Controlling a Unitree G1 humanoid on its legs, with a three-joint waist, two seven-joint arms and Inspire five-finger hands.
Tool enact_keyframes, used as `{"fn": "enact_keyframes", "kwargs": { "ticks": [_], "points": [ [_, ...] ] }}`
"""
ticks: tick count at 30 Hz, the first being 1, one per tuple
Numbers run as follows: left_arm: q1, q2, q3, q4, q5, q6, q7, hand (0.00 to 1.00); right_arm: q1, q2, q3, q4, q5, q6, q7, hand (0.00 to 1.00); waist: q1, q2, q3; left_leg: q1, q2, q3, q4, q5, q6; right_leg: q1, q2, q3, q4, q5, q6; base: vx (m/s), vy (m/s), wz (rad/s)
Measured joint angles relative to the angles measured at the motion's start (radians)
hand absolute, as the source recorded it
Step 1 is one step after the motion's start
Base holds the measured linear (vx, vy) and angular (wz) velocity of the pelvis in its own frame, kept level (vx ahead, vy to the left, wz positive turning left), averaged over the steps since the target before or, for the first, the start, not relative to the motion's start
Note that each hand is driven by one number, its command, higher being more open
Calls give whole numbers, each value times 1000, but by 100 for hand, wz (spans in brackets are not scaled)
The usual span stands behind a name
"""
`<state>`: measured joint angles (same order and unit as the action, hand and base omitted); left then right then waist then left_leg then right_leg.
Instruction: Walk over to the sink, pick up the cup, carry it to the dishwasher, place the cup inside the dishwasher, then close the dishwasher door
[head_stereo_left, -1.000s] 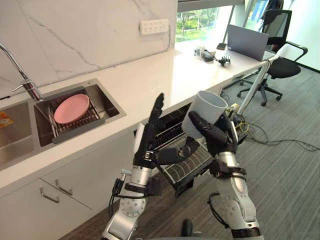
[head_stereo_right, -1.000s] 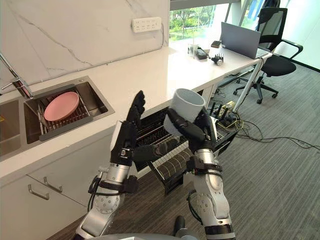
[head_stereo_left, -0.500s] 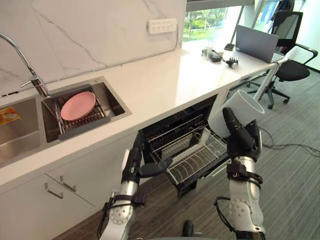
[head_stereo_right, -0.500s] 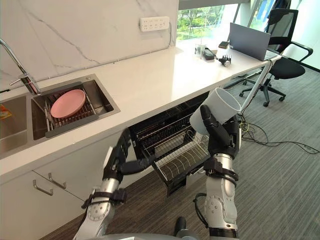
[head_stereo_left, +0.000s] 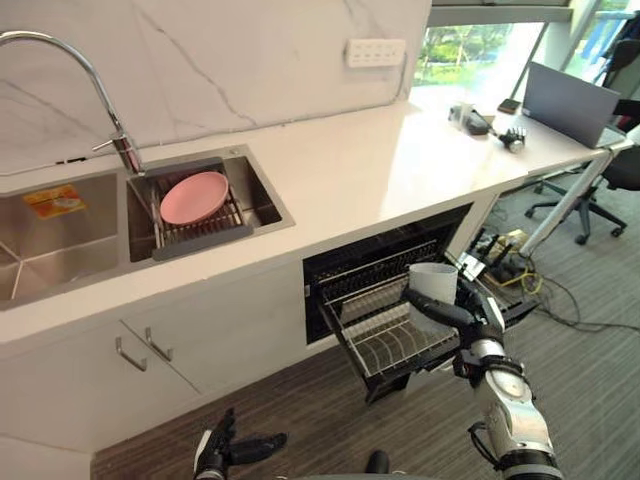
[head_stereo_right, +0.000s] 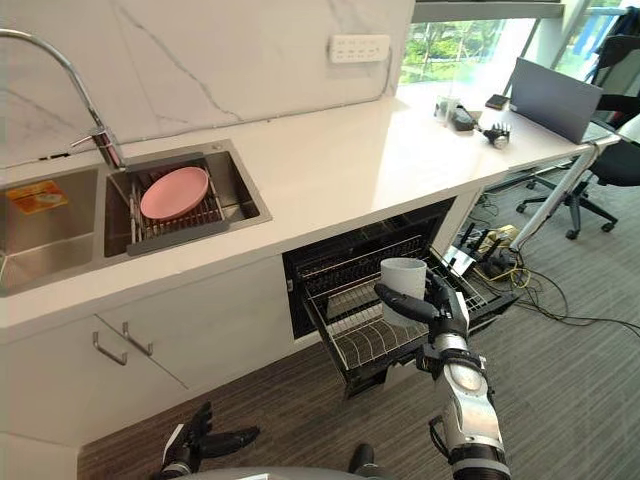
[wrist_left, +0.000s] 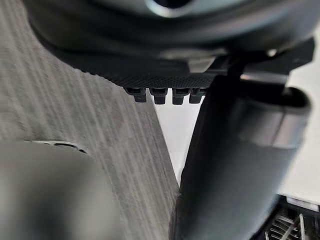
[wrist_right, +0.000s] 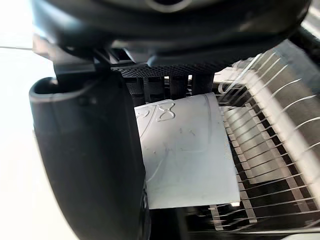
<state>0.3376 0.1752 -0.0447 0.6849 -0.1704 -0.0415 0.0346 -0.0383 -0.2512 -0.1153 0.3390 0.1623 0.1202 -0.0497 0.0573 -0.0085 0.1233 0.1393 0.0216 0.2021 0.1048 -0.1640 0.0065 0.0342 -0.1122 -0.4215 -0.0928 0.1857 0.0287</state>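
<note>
My dark right hand (head_stereo_left: 468, 315) held out front, fingers and thumb wrapped round a white cylindrical cup (head_stereo_left: 432, 279), my dark left hand (head_stereo_left: 232, 449) hanging low, fingers loose and spread

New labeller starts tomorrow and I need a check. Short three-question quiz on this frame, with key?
1. True or false: the white cylindrical cup stands in the steel sink.
2. What lies in that sink? A) a round pink plate B) a green bowl C) a glass jar
3. Fill in: the cup is held over the pulled-out wire dishwasher rack by the robot's ____ hand.
Key: 1 false; 2 A; 3 right, since the right hand is curled round it.
</note>
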Motion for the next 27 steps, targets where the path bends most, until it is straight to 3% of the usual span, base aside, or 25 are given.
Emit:
{"fn": "enact_keyframes", "kwargs": {
  "ticks": [5,10,20,24,27],
  "points": [
    [-15,7,2,2,40,-6,-14,100,-154,-66,51,201,-34,30,-32,0,35,-1,30,-79,-13,-45,-5,23,4,-58,-16,-41,0,-2,3,23,16,33],
    [-89,9,4,-2,74,-16,-11,100,-414,-142,87,415,-26,47,-43,0,80,-7,127,-158,-16,-101,11,41,3,-103,-23,-94,6,4,-4,54,1,33],
    [-198,20,23,-23,70,-62,-12,100,-733,-263,131,587,-23,49,-36,0,131,-15,298,-309,-31,-168,134,30,20,-166,-44,-102,7,76,-11,-12,72,23],
    [-232,48,26,-30,67,-66,-15,100,-810,-274,131,675,-5,69,-29,0,171,-15,324,-378,-33,-175,192,19,27,-198,-48,-101,7,78,-10,-58,57,13],
    [-231,53,36,-47,46,-63,-17,100,-836,-275,131,705,6,84,-18,0,172,-9,339,-425,-28,-185,244,6,22,-212,-43,-103,7,68,-14,-57,7,11]
  ]
}}
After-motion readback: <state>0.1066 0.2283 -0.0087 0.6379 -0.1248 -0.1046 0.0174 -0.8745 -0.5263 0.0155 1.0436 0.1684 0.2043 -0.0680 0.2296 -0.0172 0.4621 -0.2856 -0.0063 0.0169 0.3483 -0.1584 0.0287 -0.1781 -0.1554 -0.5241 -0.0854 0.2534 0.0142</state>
